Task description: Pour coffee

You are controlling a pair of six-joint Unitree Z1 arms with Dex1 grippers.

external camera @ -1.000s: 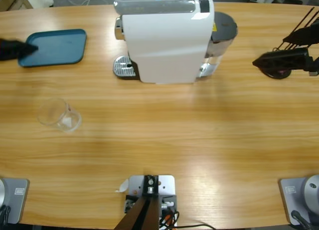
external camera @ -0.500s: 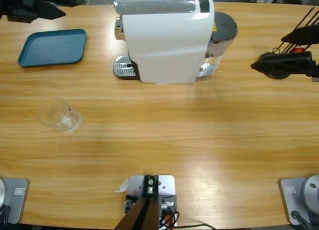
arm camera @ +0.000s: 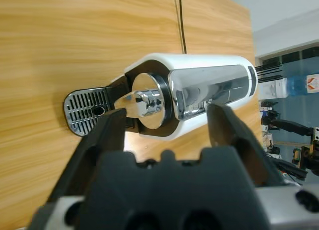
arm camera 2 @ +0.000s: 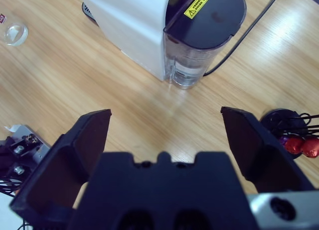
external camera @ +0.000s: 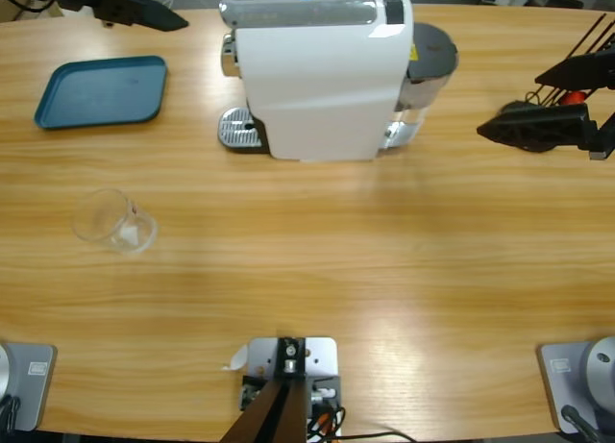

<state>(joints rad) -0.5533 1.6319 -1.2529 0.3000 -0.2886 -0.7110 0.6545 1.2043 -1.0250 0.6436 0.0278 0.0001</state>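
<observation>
No coffee shows in any view. A clear drinking glass [external camera: 110, 220] stands on the table at the left and looks empty; it also appears as the glass [arm camera 2: 14, 33] in the right wrist view's top left corner. The white coffee machine [external camera: 322, 78] stands at the back middle. My left gripper [external camera: 159, 18] hangs at the table's back edge, left of the machine, open, and points at the machine's chrome spout [arm camera: 144, 101] and drip grate [arm camera: 89, 110]. My right gripper [external camera: 495, 128] hovers right of the machine, open, facing its water tank [arm camera 2: 192, 65]. Neither holds anything.
A blue tray [external camera: 101, 90] lies at the back left, near the left gripper. A black capsule rack [external camera: 577, 73] with red capsules [arm camera 2: 299, 145] stands at the right edge. The machine's black cable [arm camera 2: 249, 38] runs across the table behind it.
The left gripper has moved from the left edge by the blue tray up and to the right, to the table's far edge. The right gripper has crept slightly left.
</observation>
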